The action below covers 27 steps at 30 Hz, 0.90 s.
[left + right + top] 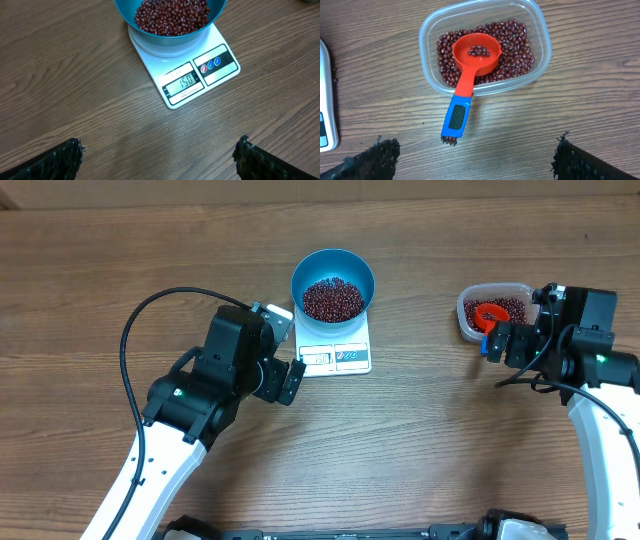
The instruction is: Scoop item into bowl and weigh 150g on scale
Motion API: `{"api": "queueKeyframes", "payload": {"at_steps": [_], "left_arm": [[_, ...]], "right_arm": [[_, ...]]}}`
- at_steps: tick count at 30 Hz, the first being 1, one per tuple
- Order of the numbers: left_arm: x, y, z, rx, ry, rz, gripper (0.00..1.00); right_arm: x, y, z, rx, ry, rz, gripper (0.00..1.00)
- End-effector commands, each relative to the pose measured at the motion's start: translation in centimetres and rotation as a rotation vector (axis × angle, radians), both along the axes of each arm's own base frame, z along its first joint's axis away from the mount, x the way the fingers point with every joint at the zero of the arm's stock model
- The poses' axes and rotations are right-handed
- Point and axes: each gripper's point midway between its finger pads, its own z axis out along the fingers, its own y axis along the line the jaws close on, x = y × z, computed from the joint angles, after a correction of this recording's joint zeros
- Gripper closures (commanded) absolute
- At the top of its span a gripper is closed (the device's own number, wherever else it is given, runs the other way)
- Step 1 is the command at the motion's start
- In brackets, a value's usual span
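The dark red beans (333, 299) lie heaped in the blue bowl (333, 262), upper centre of the overhead view. The bowl stands on the white scale (335, 357), whose display panel faces the lower edge of the frame; in the left wrist view it reads 150. More beans fill the clear tub (427, 30) at the upper right of the overhead view, well apart from the scale. A red scoop (470, 65) rests with its cup on those beans, a few beans inside it, and its blue handle sticks out over the tub's rim, its end in the air above the wooden tabletop (100, 280). A few stray beans (449, 141) lie at the handle's end. The left fingers (62, 160) hang spread wide and empty just beside the scale's lower-left corner. The right fingers (380, 157) are likewise wide apart, holding nothing, just below the tub.
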Motion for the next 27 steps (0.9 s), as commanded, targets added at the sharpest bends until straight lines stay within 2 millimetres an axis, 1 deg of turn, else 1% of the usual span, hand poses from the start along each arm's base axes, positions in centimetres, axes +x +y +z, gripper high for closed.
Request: {"api": "queueKeyframes", "payload": {"at_steps": [1, 16, 22, 27], "left_arm": [[0.0, 0.1, -0.3, 0.004, 0.009, 0.011, 0.00], [0.0, -0.1, -0.3, -0.005, 0.009, 0.005, 0.00], [0.6, -0.9, -0.4, -0.030, 0.005, -0.012, 0.00], [1.8, -2.5, -0.9, -0.080, 0.003, -0.050, 0.00]], "right_arm": [[0.4, -0.1, 1.6, -0.012, -0.046, 0.004, 0.00], [0.4, -0.1, 1.6, -0.012, -0.046, 0.004, 0.00], [0.4, -0.1, 1.6, -0.012, -0.046, 0.004, 0.00], [0.4, -0.1, 1.6, -0.012, -0.046, 0.004, 0.00]]}}
